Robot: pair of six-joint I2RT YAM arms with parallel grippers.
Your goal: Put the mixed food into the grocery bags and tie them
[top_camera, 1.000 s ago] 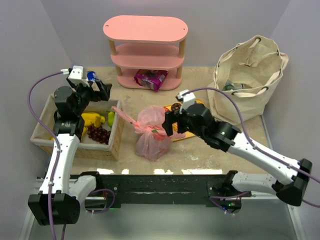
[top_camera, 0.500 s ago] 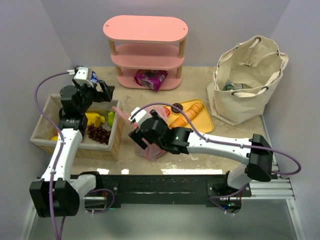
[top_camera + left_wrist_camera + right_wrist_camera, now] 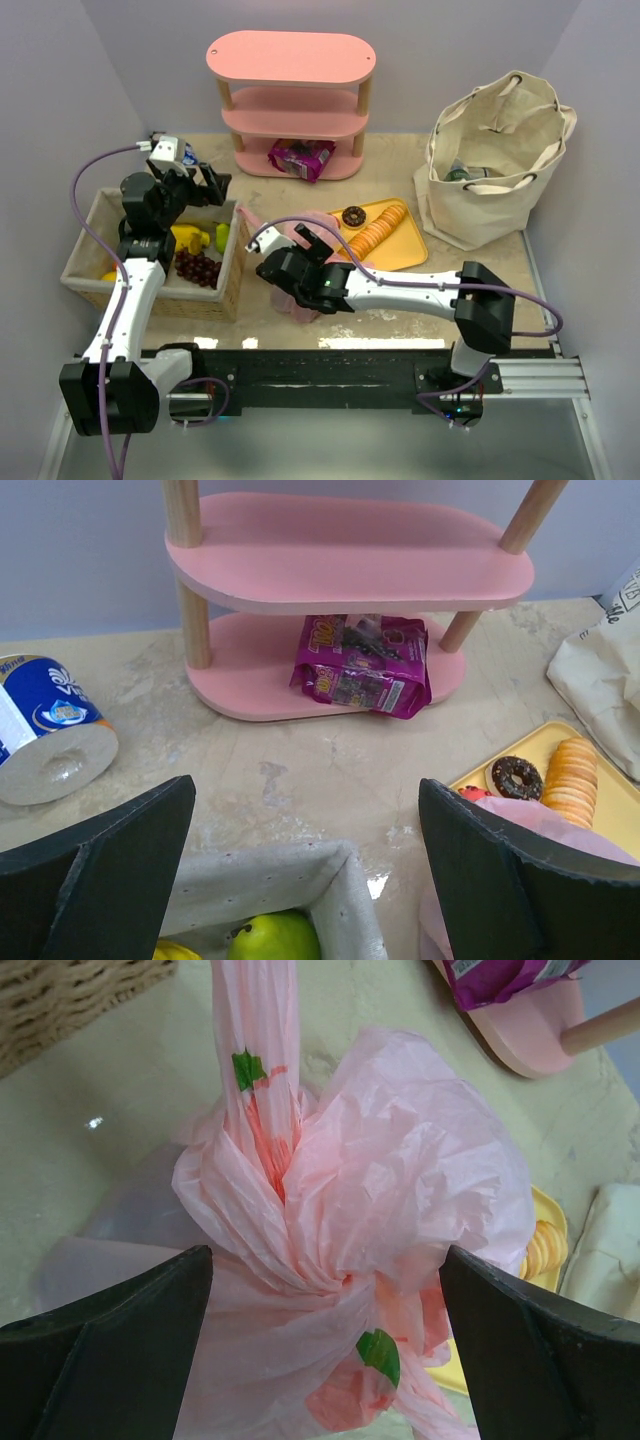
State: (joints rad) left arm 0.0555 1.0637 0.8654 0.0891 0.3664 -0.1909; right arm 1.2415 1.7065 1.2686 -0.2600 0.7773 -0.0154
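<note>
The pink plastic bag (image 3: pixel 350 1210) is twisted into a knot with a long tail running up; in the top view (image 3: pixel 291 302) my right arm covers most of it. My right gripper (image 3: pixel 325 1345) (image 3: pixel 292 250) is open, a finger on each side of the bag just below the knot, not closed on it. My left gripper (image 3: pixel 305 870) (image 3: pixel 205 180) is open and empty above the far right corner of the woven basket (image 3: pixel 300 880). The beige canvas bag (image 3: pixel 495 150) stands open at the far right with a bottle (image 3: pixel 465 173) inside.
A yellow tray (image 3: pixel 400 250) holds a donut (image 3: pixel 352 215) and a long loaf of bread right of the pink bag. A pink shelf (image 3: pixel 290 60) at the back has a purple snack packet (image 3: pixel 365 665). A blue can (image 3: pixel 50 740) lies behind the basket (image 3: pixel 85 250), which holds bananas, grapes and a green pear (image 3: pixel 275 935).
My right arm swung left across the table and came down so its open fingers now straddle the pink bag. My left gripper shifted only slightly.
</note>
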